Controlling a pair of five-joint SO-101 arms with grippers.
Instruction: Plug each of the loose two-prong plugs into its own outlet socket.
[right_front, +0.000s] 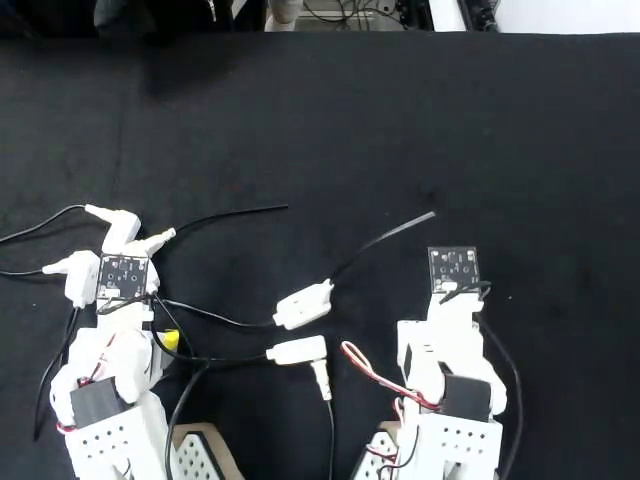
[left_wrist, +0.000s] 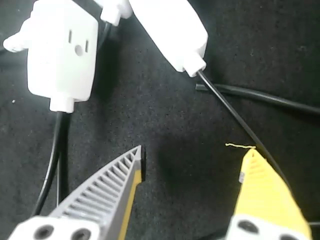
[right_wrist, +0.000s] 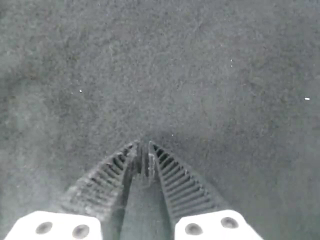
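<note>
Left wrist view, left end effector (left_wrist: 195, 149) spread

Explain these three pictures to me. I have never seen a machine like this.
You see two small robot arms at a table under black cloth: the left arm and the right arm. The high view looks down on both; the other two come from a camera on each wrist, looking along its gripper. The left gripper is open and empty, with a white outlet socket and a second white connector on the cloth ahead of it. The right gripper is shut and empty over bare cloth. A third white connector and a fourth white connector lie on the cloth between the arms.
</note>
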